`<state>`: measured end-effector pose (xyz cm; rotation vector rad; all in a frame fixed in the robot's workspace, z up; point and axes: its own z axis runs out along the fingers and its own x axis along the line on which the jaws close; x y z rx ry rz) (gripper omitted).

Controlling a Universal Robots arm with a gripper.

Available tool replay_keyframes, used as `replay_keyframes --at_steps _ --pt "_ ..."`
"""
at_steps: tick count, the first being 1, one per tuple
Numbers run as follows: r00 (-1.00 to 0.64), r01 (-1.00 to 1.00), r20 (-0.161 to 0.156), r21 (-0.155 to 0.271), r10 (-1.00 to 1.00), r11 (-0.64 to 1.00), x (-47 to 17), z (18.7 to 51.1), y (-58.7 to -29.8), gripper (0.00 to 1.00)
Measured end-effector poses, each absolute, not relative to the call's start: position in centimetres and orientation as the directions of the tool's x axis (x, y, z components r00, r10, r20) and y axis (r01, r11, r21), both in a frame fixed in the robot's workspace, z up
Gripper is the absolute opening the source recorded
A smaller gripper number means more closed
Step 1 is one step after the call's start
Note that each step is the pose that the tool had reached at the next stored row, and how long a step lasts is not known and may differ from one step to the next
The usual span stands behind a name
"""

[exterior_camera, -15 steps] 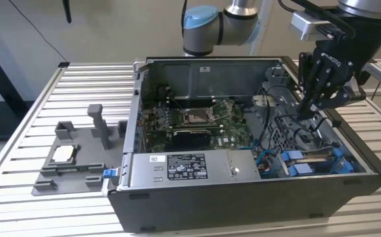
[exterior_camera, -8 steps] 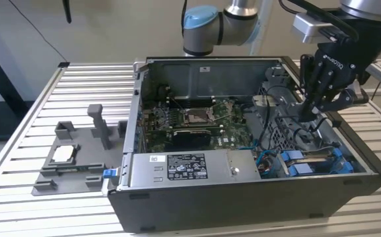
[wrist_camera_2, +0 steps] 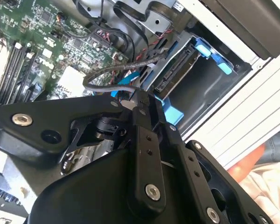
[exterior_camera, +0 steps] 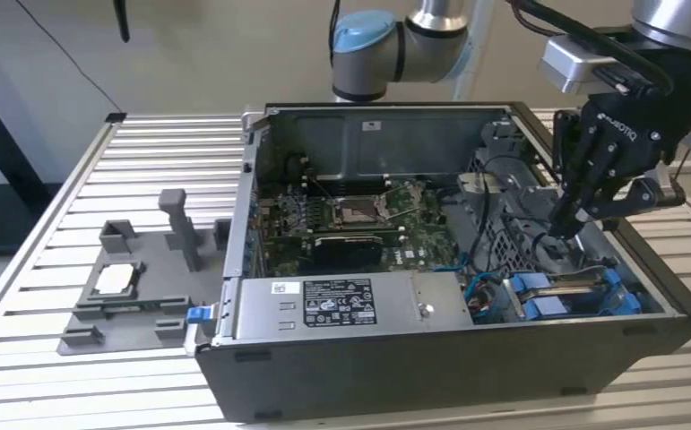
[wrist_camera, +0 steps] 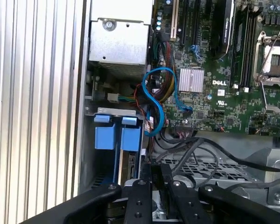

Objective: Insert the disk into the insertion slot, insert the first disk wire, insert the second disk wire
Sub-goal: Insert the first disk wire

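Got the gripper (exterior_camera: 560,228) reaching down into the open computer case (exterior_camera: 441,367), close to its wall on the exterior view's right. Looks clenched, fingers (wrist_camera: 142,183) pinched together on the end of a dark wire (wrist_camera_2: 88,83) looping away over the metal cage in the second wrist view. Can't make out the plug itself behind the fingertips, tbh.

Just beside the gripper, spotted the disk (wrist_camera_2: 177,70) already sitting in its slot in the drive bay, blue carrier bracket (wrist_camera_2: 213,55) round it, connector edge showing. Same story in the exterior view: disk down in the near corner of the case on the exterior view's right, close under the gripper's tips.

Also seeing a light blue cable (wrist_camera: 159,100) curling between the bay and the green motherboard (exterior_camera: 358,215), with a bundle of coloured wires right by it.

Further out, found the grey power-supply box (exterior_camera: 345,305), label up, lying along the near side of the case next to the bay.

Outside the case, on the slatted bench (exterior_camera: 166,161), noticed a grey fixture (exterior_camera: 142,309) on the exterior view's left, well apart from the gripper, with a small square chip (exterior_camera: 116,279) sitting in it.

Up top, caught the arm's blue-capped joint (exterior_camera: 363,40) behind the case.
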<state>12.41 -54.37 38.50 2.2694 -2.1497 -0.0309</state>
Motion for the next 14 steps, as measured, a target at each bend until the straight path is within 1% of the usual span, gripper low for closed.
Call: replay_keyframes --at_steps 14 --pt "0.054 -0.998 -0.003 0.018 -0.999 -0.054 13.5 37.6 -55.6 0.19"
